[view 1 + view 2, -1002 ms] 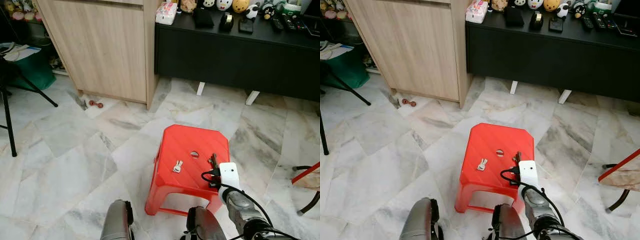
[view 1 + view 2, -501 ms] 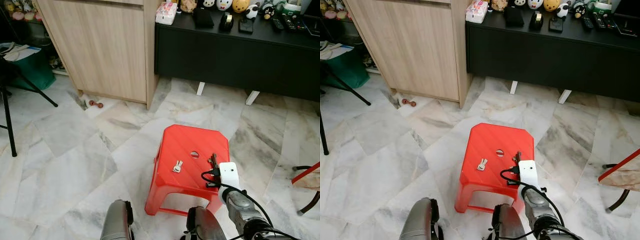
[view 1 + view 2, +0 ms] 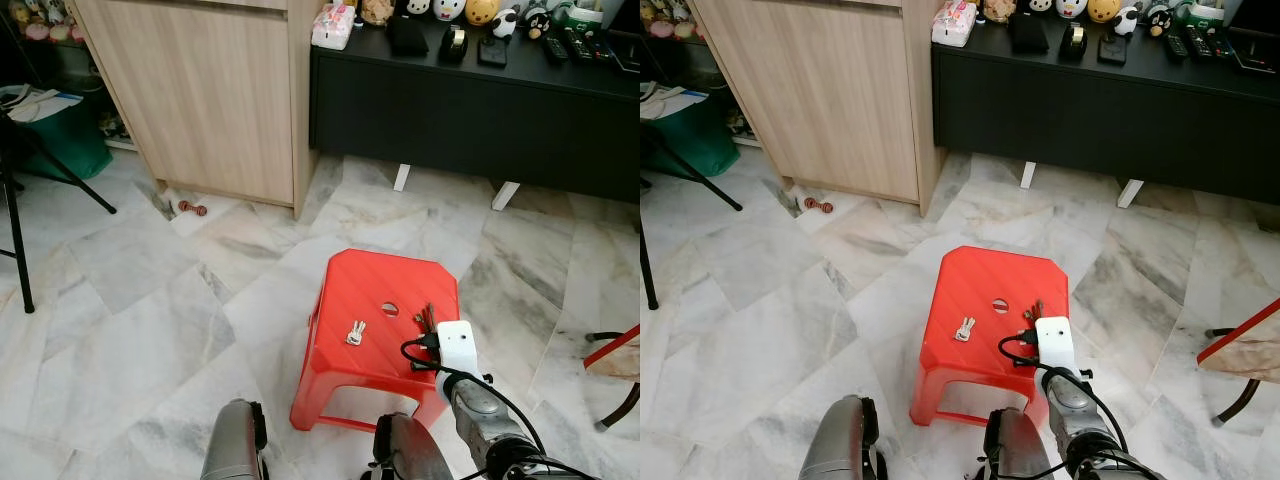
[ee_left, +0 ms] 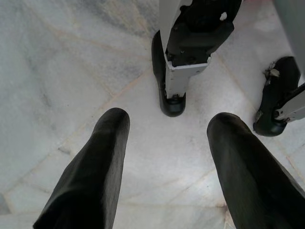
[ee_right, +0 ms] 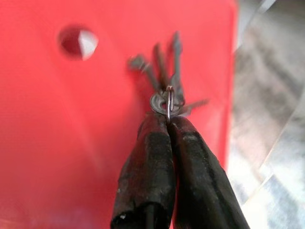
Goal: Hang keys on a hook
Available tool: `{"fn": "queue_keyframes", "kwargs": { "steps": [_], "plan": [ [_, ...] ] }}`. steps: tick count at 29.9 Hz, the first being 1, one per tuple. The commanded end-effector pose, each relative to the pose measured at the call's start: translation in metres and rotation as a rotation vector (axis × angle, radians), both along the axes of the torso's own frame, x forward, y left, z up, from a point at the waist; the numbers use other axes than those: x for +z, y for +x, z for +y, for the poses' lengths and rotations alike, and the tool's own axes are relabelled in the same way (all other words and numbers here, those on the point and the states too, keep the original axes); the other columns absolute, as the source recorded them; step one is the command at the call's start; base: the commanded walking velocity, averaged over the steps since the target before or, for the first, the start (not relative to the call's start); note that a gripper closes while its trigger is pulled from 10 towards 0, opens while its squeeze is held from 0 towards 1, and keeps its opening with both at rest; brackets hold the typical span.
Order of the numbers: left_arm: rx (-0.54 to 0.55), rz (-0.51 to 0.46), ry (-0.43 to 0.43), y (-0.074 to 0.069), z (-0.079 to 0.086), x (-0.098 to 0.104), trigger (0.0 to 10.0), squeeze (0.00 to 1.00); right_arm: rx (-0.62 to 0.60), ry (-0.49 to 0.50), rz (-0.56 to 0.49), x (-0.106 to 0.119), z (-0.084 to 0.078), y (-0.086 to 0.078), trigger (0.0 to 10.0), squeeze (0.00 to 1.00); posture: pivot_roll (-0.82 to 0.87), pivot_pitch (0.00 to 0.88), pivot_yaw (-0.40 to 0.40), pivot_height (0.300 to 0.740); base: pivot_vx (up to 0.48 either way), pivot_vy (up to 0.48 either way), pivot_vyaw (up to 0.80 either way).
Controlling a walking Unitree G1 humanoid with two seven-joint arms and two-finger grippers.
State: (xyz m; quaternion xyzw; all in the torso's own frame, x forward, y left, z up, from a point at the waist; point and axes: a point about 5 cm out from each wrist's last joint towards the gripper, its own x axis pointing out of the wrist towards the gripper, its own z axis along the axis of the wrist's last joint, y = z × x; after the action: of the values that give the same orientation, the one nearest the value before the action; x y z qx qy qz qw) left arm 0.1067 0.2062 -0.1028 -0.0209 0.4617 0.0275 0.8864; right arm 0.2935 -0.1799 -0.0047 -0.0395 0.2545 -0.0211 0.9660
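A bunch of dark keys (image 5: 164,67) on a metal ring lies fanned out on the right part of a red plastic stool (image 3: 375,285). My right gripper (image 5: 167,119) is shut on that ring, its fingers pressed together just above the stool top. In the eye views the same keys (image 3: 426,318) show just beyond the white wrist block (image 3: 457,347). A second, small silver set of keys (image 3: 355,332) lies near the stool's middle, beside its round hole (image 3: 389,309). My left gripper (image 4: 169,126) hangs open over the marble floor.
A light wooden cabinet (image 3: 210,100) stands at the back left, and a low black sideboard (image 3: 470,110) with toys and remotes at the back right. A small red object (image 3: 191,208) lies on the floor. A tripod leg (image 3: 15,240) stands left, a chair frame (image 3: 612,350) right.
My right gripper has edged slightly forward over the stool, and the dark keys now look more fanned out. The left arm is unchanged.
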Motion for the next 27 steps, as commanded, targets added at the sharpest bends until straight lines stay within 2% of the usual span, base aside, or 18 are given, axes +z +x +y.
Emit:
{"fn": "queue_keyframes", "kwargs": {
  "steps": [1,5,7,10,11,14,15,16,17,20,23,25,27],
  "plan": [
    [-0.045,0.024,-0.026,-0.003,-0.013,-0.003,10.0,0.00,-0.045,0.002,-0.032,0.001,-0.006,-0.002,0.0,0.00,0.11,0.143,-0.095,0.611,0.000,0.000,0.00],
    [-0.047,0.019,-0.026,0.001,-0.013,-0.002,10.0,0.00,-0.066,-0.021,-0.098,0.006,-0.008,-0.001,0.0,0.00,0.10,0.127,-0.093,0.611,0.000,0.000,0.00],
    [-0.051,0.011,-0.026,0.007,-0.014,-0.001,10.0,0.00,-0.096,-0.080,-0.199,0.015,-0.014,0.000,0.0,0.00,0.10,0.108,-0.092,0.611,0.000,0.000,0.00],
    [-0.051,0.010,-0.026,0.008,-0.014,-0.001,10.0,0.00,-0.106,-0.094,-0.222,0.017,-0.015,0.000,0.0,0.00,0.10,0.099,-0.093,0.611,0.000,0.000,0.00],
    [-0.052,0.008,-0.023,0.012,-0.013,0.000,10.0,0.00,-0.117,-0.111,-0.278,0.022,-0.016,0.001,0.0,0.00,0.09,0.086,-0.094,0.611,0.000,0.000,0.00],
    [-0.053,0.005,-0.021,0.016,-0.013,0.001,10.0,0.00,-0.128,-0.133,-0.338,0.029,-0.018,0.002,0.0,0.00,0.08,0.069,-0.095,0.611,0.000,0.000,0.00],
    [-0.053,0.003,-0.019,0.019,-0.013,0.002,10.0,0.00,-0.133,-0.148,-0.362,0.033,-0.019,0.003,3.8,0.00,0.08,0.059,-0.096,0.611,0.000,0.000,0.00],
    [-0.053,0.003,-0.019,0.019,-0.013,0.002,10.0,0.00,-0.133,-0.148,-0.362,0.033,-0.019,0.003,3.8,0.00,0.08,0.059,-0.096,0.611,0.000,0.000,0.00],
    [-0.051,-0.002,-0.019,0.022,-0.013,0.002,10.0,0.00,-0.136,-0.158,-0.393,0.037,-0.020,0.004,10.0,0.00,0.08,0.050,-0.097,0.611,0.000,0.000,0.00],
    [-0.050,-0.006,-0.017,0.025,-0.013,0.003,10.0,0.00,-0.147,-0.139,-0.422,0.040,-0.021,0.004,10.0,0.00,0.08,0.035,-0.099,0.611,0.000,0.000,0.00],
    [-0.047,-0.008,-0.012,0.029,-0.013,0.004,10.0,0.00,-0.151,-0.022,-0.402,0.033,-0.016,-0.002,10.0,0.00,0.08,0.017,-0.101,0.611,0.000,0.000,0.00],
    [-0.047,-0.008,-0.012,0.029,-0.013,0.004,10.0,0.00,-0.151,-0.022,-0.402,0.033,-0.016,-0.002,10.0,0.00,0.08,0.017,-0.101,0.611,0.000,0.000,0.00],
    [-0.043,-0.009,-0.009,0.032,-0.013,0.005,10.0,0.00,-0.160,0.044,-0.396,0.028,-0.013,-0.006,10.0,0.00,0.08,0.006,-0.101,0.611,0.000,0.000,0.00]
  ]
}}
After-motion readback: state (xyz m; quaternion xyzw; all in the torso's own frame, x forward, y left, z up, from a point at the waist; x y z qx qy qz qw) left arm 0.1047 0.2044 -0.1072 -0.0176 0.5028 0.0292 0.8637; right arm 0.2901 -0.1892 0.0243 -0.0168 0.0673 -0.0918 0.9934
